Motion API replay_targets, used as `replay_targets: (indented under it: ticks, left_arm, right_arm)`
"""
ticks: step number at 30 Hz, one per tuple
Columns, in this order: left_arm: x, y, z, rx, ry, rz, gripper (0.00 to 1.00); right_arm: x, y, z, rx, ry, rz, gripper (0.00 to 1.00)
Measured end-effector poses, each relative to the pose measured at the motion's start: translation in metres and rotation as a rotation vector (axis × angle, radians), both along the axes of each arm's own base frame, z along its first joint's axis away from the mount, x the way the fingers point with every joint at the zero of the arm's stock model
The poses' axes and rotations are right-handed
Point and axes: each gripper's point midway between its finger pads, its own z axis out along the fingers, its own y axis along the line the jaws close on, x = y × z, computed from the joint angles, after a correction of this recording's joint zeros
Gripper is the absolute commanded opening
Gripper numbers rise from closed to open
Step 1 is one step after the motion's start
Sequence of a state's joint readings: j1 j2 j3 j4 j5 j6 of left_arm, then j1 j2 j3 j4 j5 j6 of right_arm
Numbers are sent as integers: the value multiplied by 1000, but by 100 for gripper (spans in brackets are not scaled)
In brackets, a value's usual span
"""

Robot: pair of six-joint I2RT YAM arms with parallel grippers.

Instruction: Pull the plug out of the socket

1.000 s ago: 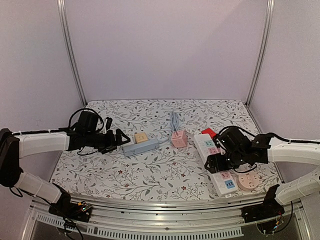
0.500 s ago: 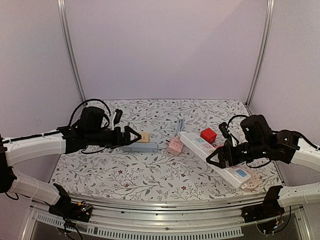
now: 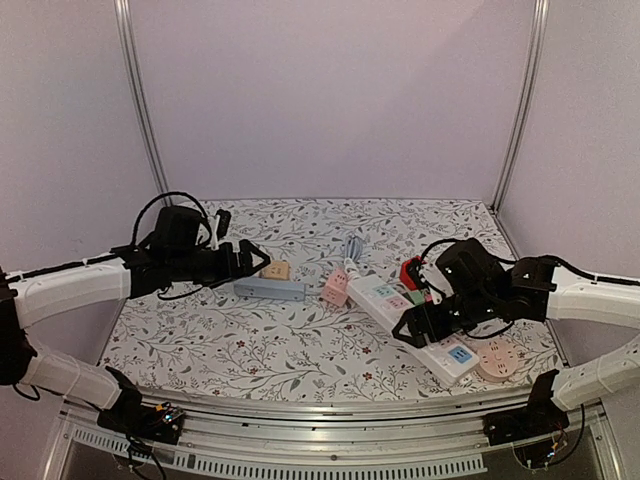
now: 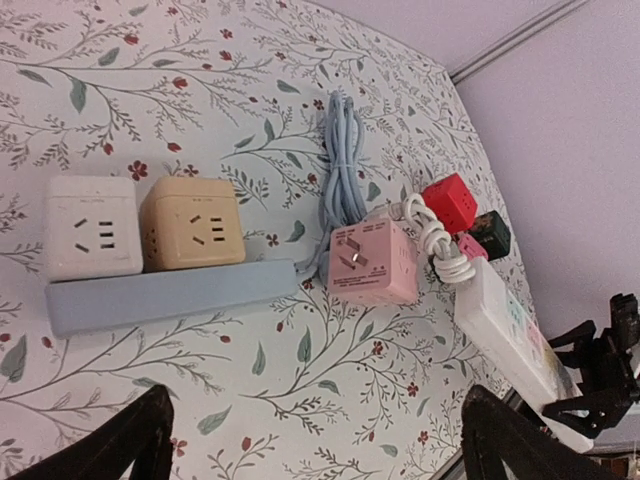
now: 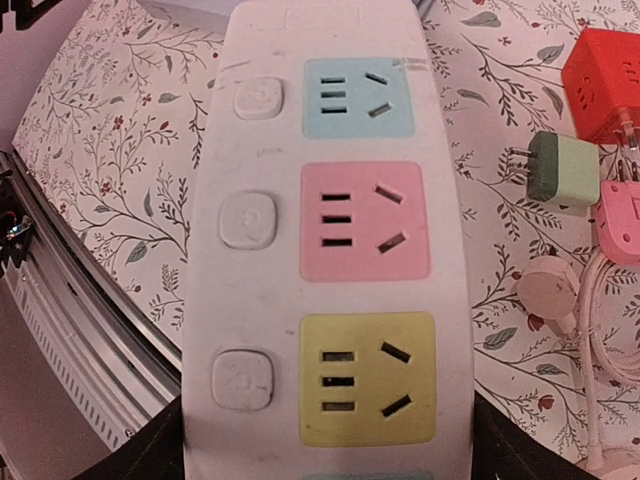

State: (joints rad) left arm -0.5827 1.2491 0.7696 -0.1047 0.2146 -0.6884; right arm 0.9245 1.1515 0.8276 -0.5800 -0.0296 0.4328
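Two jobs: right fingers clamped on white strip, park it clear; left fingers, apart, should straddle likely target, beige cube, squarely, then pull straight off blue strip.

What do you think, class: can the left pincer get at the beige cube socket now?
Probably yes: the left pincer is open well above and short of the beige cube socket, nothing lying between them.

strip: white, blue/pink/yellow sockets; cube: pink; table: floral print
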Motion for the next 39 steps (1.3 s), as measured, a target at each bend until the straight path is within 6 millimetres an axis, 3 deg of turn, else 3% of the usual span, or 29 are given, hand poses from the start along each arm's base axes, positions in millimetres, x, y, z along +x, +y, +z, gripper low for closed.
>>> replay_targets:
  ticks: [6,13,21,23,30,39]
  left_arm:
    - [33,24,-18,41,39,63,99]
    - [75,52,-49,45,130,126,99]
    - [84,64,-65,-15,161,145,99]
    - [85,66,-75,-33,182,143,99]
    - [85,78,-110,-87,266,171,98]
    - [90,59,-131,-209,316,107,84]
  right_arm:
    - [16,-7,-33,-125,1,-78,70]
    - [26,-20,-40,-172,-25,-169,72]
    - [35,-31,-55,-215,-2,-252,72]
    - [38,-35,-64,-240,16,-278,72]
    - [50,-48,-66,-234,29,-361,72]
    - [53,-51,-66,-225,35,-387,72]
